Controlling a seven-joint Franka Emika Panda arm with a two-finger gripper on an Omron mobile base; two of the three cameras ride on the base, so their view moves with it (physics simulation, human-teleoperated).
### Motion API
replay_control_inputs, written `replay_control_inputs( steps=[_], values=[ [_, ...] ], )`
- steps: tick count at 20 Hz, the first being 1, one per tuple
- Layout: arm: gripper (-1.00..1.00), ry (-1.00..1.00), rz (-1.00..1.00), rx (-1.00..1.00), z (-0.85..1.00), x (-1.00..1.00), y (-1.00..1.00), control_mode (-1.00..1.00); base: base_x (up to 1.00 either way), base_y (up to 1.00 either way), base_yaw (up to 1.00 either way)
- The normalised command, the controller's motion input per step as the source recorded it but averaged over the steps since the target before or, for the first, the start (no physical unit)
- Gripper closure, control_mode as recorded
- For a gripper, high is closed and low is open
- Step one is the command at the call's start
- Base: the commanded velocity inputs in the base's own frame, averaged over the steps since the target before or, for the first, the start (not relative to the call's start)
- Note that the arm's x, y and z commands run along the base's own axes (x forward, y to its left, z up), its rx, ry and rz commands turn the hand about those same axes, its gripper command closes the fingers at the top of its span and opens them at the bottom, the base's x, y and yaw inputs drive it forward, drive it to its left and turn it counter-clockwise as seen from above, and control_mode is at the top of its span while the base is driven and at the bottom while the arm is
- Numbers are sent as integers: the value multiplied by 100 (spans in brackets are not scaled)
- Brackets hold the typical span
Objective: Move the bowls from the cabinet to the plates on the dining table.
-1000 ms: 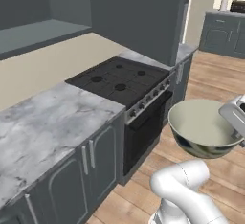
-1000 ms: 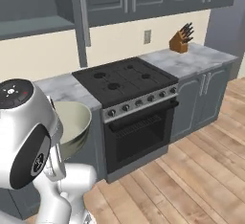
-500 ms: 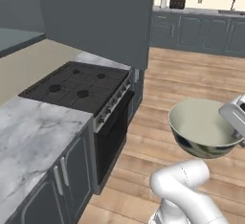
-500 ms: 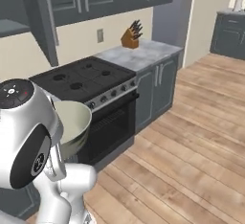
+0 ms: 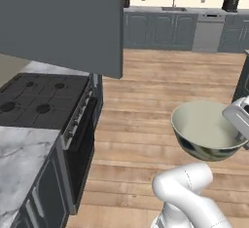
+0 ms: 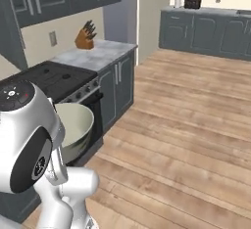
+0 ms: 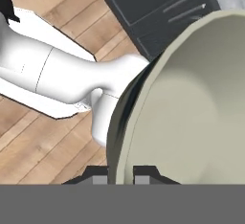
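Carrying is the step in hand, and doing it well means keeping the load level while the base crosses open floor. Beyond and below the end effector lies the wooden floor [image 5: 160,95], broad and unobstructed, with a run of dark grey units [image 5: 185,29] against the far wall well ahead. Off to the end effector's left stand the black stove [image 5: 41,100] and the marble desk [image 5: 19,163] next to it, with a grey wall cupboard [image 5: 63,22] hanging above; further along that desk a knife block [image 6: 86,36] sits near the wall. No plate and only a corner of the dining desk can be seen from here, so I judge the drive has some way to go. The cream bowl [image 5: 206,129] hangs in the air at the end effector, upright with its mouth facing up and its mottled outside showing underneath, well clear of the stove front. The end effector [image 7: 120,174] is pinching the bowl's rim, one finger tip inside the wall and one outside, pressed nearly together on the thin edge. A rim pinch like this leaves the bowl hanging to one side, so I would advise smooth turns, no sudden stops, and a steady wrist, since a jolt might swing or slip it.
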Motion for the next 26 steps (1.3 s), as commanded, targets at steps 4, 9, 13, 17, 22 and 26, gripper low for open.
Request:
replay_control_inputs(
  steps=[4,9,13,17,22,26],
  values=[
    [100,0,0,0,0,0,0,100,12,-11,-46],
    [100,0,0,0,0,0,0,100,12,-11,-46],
    [100,0,0,0,0,0,0,100,10,-9,-46],
    [100,0,0,0,0,0,0,100,10,-6,-46],
    [100,0,0,0,0,0,0,100,9,-11,-46],
    [100,0,0,0,0,0,0,100,12,-15,-46]
  ],
)
